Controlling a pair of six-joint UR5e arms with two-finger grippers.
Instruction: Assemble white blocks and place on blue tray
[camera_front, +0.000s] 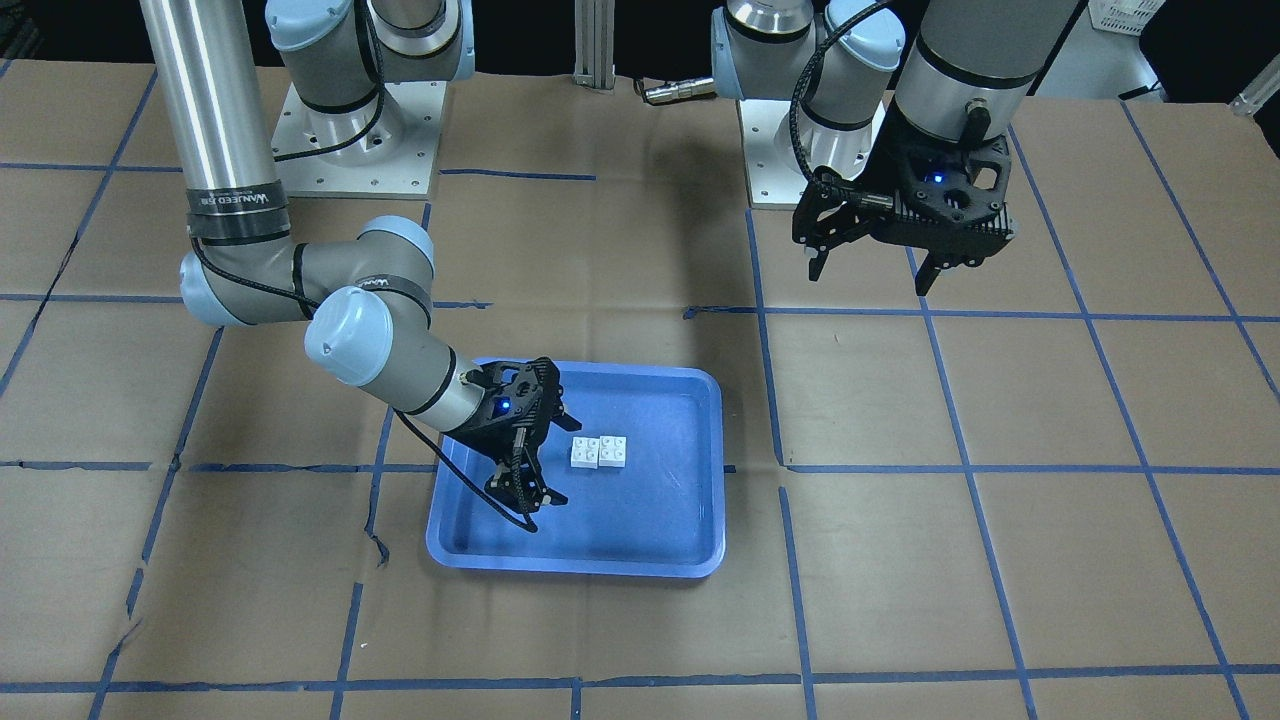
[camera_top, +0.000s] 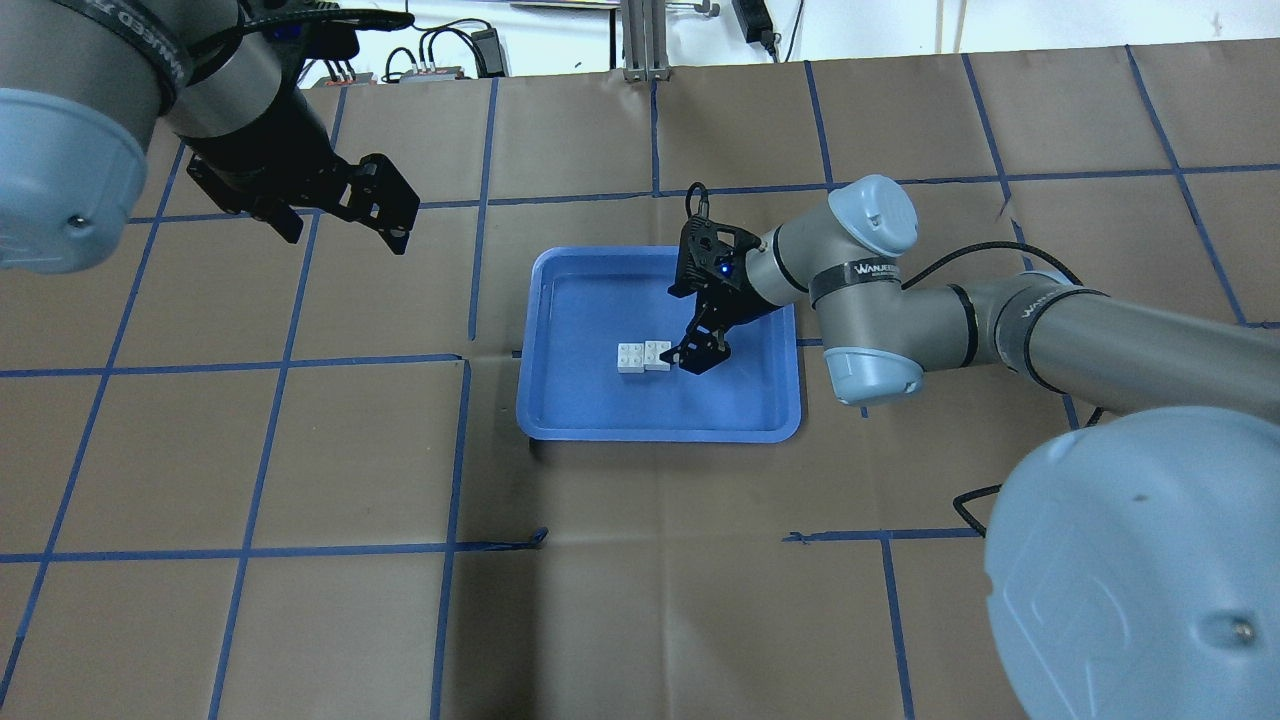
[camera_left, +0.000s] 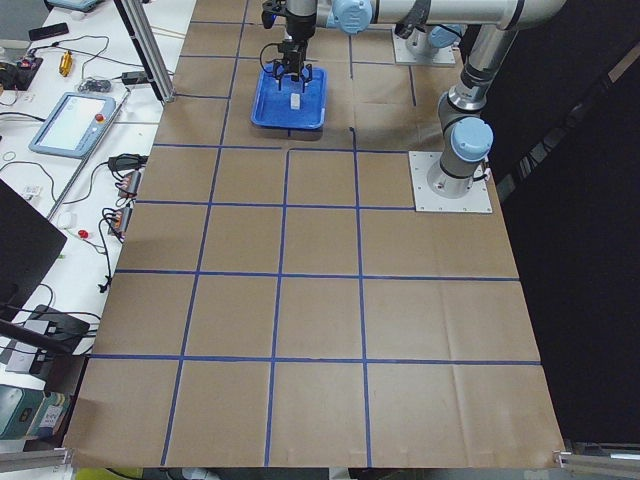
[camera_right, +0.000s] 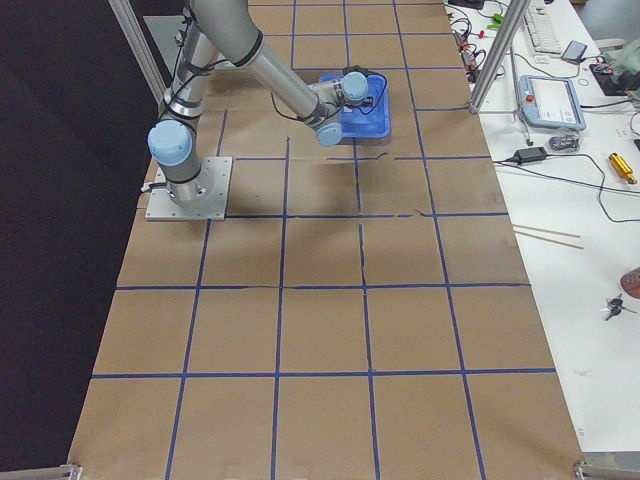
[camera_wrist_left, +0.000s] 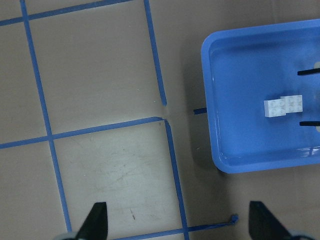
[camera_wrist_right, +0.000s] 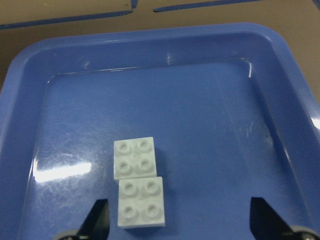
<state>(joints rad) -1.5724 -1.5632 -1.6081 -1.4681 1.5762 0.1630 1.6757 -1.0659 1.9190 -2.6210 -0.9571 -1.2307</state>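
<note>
- On the blue tray (camera_front: 650, 520) two white blocks (camera_front: 599, 452) lie touching.
- Just beside them the right tool (camera_top: 700, 355) hovers open, empty.
- Well apart, the left tool (camera_front: 870, 272) hangs open, empty.

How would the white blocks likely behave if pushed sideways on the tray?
The white blocks look like moulded plastic, so they are probably stiff and light. The floor of the blue tray shines glossy, so they would likely slide rather than tip, being squat. They sit side by side, offset, so a push might separate them.
</note>
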